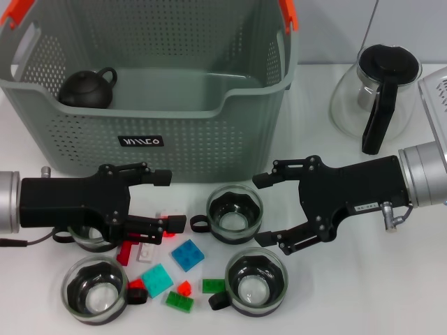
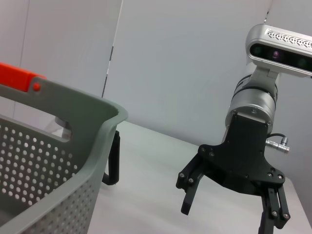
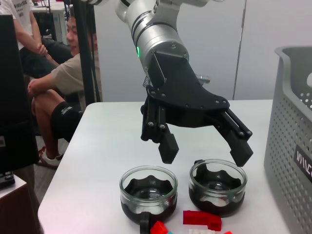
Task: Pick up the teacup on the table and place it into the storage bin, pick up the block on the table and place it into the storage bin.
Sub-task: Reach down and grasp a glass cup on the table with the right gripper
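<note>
Glass with dark liners: four teacups sit at the near edge of the table point(image 1: 419, 279). One at 7 o'clock point(image 1: 94, 289), one at 5 o'clock point(image 1: 255, 278), one near centre point(image 1: 235, 213), and one largely hidden under the left gripper point(image 1: 162, 202). Among them lie the blocks, loose: blue point(image 1: 188, 255), teal point(image 1: 156, 280), green point(image 1: 214, 285), red point(image 1: 128, 252). All are on the table, so none is binned yet.

Left gripper comes in from 9 o'clock, fingers spread wide, holding nothing; the right wrist view shows it poised over two cups, likely lined up for a descent. Right gripper point(image 1: 271, 208) enters from 3 o'clock, also wide open and empty, beside the centre cup, tips close to its rim. Judgement: both arms are staged facing inward to share the pile between them.

Beyond, at 12 o'clock, the storage bin point(image 1: 202, 132) stands just behind the grippers, its front wall dipped low, which should ease the drop. A dark teapot point(image 1: 87, 88) rests in its far-left corner. At 2 o'clock a glass carafe point(image 1: 374, 94) stands apart, not involved.
</note>
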### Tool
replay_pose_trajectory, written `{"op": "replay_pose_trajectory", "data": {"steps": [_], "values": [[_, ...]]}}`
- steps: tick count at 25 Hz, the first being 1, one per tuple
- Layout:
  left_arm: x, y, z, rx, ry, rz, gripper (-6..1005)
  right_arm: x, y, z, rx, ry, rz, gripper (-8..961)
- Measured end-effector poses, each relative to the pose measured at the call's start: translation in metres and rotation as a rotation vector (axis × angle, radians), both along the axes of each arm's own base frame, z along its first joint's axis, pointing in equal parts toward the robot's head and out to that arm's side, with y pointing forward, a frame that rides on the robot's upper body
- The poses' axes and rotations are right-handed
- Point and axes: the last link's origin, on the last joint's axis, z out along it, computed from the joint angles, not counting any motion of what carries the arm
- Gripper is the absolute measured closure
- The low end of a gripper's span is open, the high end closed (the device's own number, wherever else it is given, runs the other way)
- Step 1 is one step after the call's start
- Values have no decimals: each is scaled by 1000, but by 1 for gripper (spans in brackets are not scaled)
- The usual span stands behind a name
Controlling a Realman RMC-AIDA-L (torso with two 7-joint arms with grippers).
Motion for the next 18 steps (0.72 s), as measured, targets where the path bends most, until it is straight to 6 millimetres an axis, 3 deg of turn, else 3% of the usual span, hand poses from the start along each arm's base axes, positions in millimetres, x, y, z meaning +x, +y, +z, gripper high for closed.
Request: {"op": "replay_pose_trajectory", "data": {"steps": [18], "values": [[-2,-3,-1,-2,-3,8,67,0,-1,-1,-4,1,6,7]]}}
